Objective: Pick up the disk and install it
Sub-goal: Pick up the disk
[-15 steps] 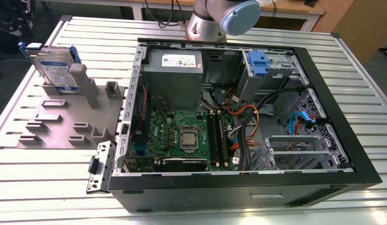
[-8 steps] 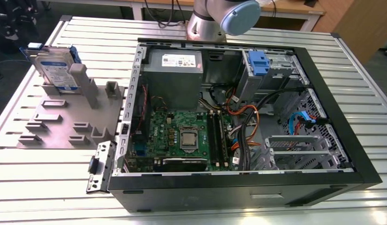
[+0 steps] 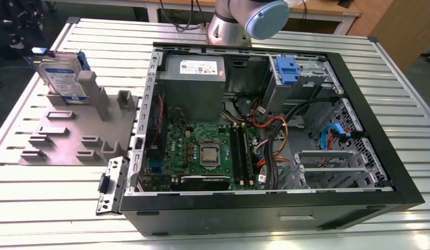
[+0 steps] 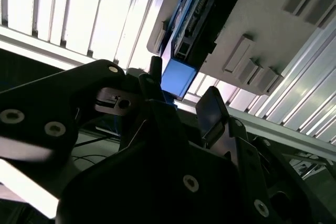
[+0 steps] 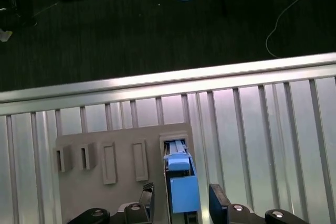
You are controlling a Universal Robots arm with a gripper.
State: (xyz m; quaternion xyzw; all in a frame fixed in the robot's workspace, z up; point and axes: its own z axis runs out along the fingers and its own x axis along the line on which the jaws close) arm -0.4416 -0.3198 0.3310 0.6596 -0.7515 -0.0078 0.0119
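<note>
The fingers [image 5: 216,199] are about half open and hold nothing. The disk [image 5: 181,184] stands on its edge in a slot of the grey holder [image 5: 122,182]. In both wrist views its blue top shows in the gap between the two fingers, not touching them. The holder lies on the ribbed metal desk [image 5: 252,129], beside an open computer case [image 3: 270,208].

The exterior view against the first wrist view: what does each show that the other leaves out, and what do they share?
The exterior view brings the open computer case with its green circuit board, and the arm beyond it. The first wrist view brings the hand, open, its fingers either side of the disk, and dark floor past the table. Both share the disk standing in the grey holder on the table.
</note>
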